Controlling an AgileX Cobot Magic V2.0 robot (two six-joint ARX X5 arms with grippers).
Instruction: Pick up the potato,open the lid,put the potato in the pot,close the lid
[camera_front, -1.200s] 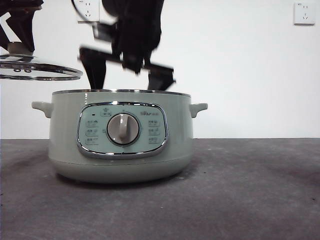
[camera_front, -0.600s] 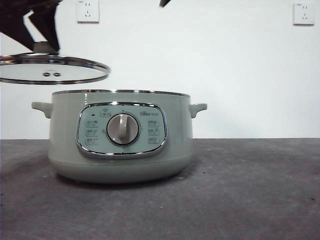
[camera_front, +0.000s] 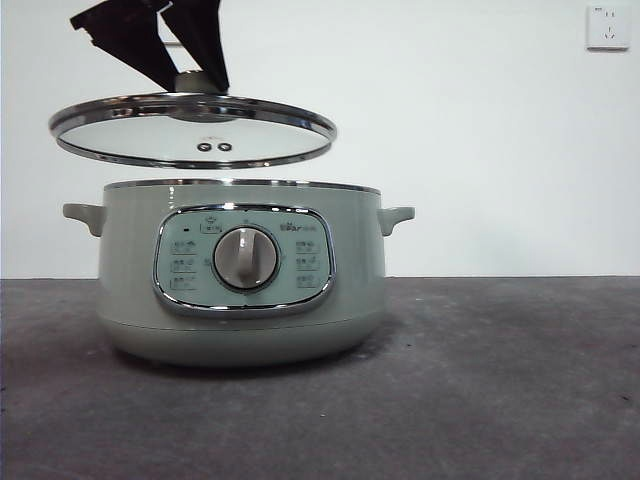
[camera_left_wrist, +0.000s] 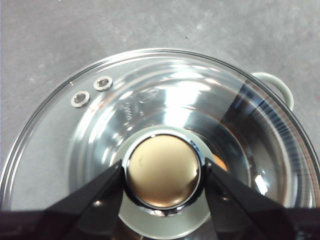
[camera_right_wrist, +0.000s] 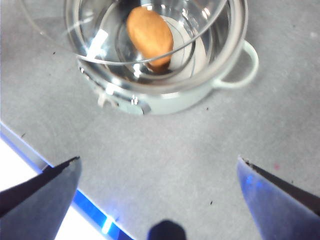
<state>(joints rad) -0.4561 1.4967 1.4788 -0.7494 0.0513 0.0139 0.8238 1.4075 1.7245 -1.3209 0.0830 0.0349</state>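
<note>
Lid (camera_front: 192, 130) shifted sideways since half-second-earlier frame, from beside pot (camera_front: 240, 272) to above it, offset toward one handle, not yet seated. Left gripper (camera_left_wrist: 163, 172) jaws clamped on lid knob (camera_left_wrist: 162, 171). Potato (camera_right_wrist: 150, 36) lay inside pot, seen through glass. Right gripper (camera_right_wrist: 159, 172) held high over bench (camera_right_wrist: 165, 150), jaws wide apart, holding nothing.

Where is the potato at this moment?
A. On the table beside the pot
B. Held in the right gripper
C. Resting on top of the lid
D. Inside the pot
D: the right wrist view shows the potato lying inside the pot, seen partly through the glass lid that the left gripper holds above it, while the right gripper is open and empty.
</note>
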